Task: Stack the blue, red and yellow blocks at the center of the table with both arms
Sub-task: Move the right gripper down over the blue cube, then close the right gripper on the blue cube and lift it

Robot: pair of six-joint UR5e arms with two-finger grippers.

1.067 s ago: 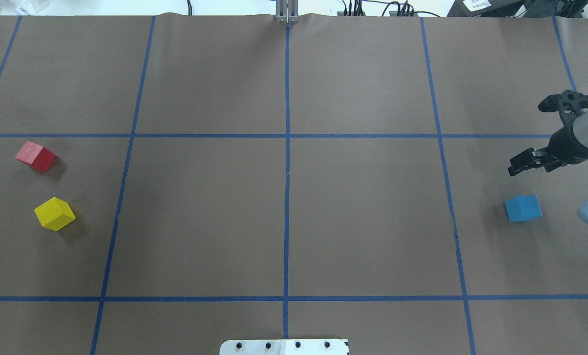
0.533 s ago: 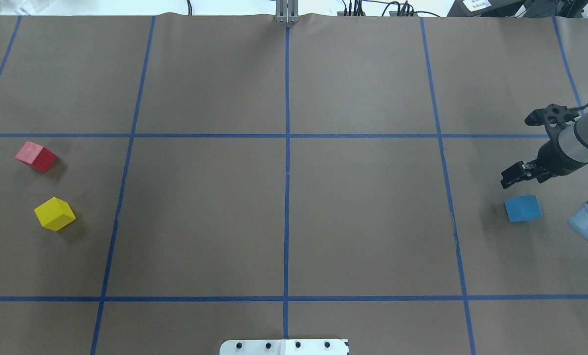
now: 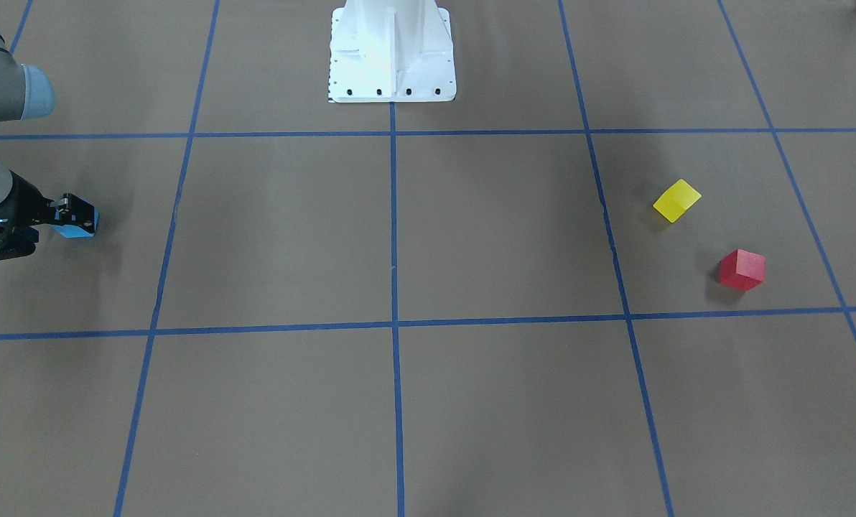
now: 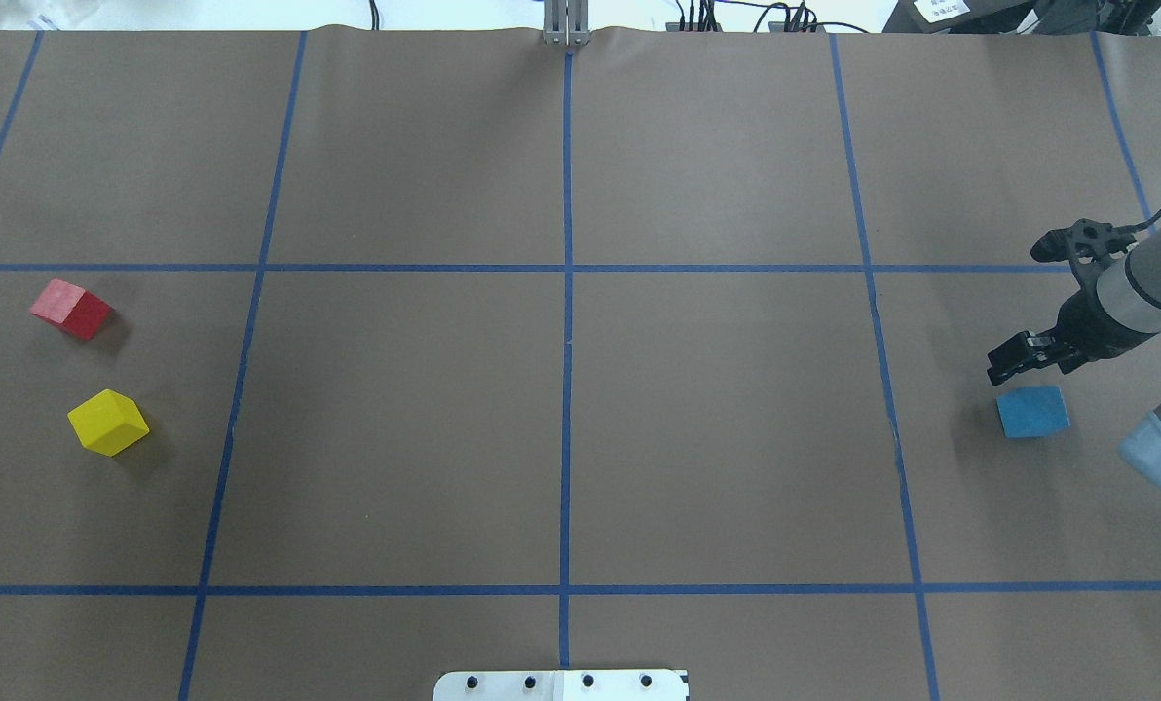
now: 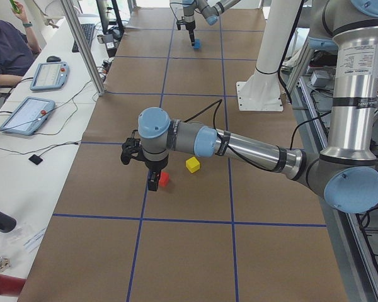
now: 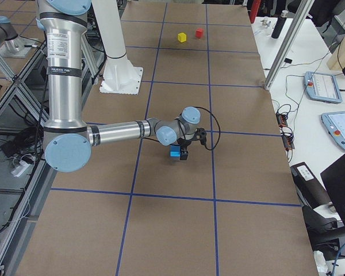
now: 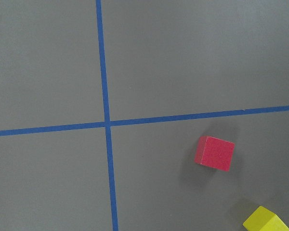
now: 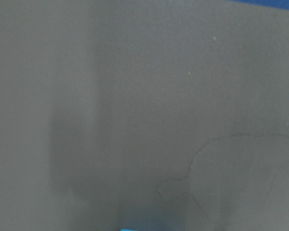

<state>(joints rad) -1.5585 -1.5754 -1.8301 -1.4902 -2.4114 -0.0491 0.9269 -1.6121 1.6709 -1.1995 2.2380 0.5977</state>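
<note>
- The step in hand, as I judge it, is the first pick: the right claw (image 4: 1014,358) hovers just over the blue block (image 4: 1032,411), which sits flat on the counter (image 4: 395,438) at the robot's far right, well apart from the centre
- Its jaws look parted and hold nothing; the front-facing view shows blue peeking out beneath them
- To do it well, square the jaws to two opposite flat faces before lowering, since the block lies slightly turned against the tape lines (image 4: 567,389); close at mid-height so it neither tips nor skids
- The left claw (image 5: 152,182) shows only in the left side view, high above the counter near the red block (image 5: 164,179); whether it is open I cannot tell
- The yellow block (image 4: 108,423) lies near the red one, both at the robot's far left and turned corner-on to the grid
- All three are small cubes with crisp edges and matt, painted-looking faces; probably rigid and light, so a modest squeeze should do
- The counter wears smooth brown paper gridded with the tape lines; a block could slide on it if nudged from one side only
- The right wrist view is blurred grey paper with a blue sliver at its lower edge, little help for centring
</note>
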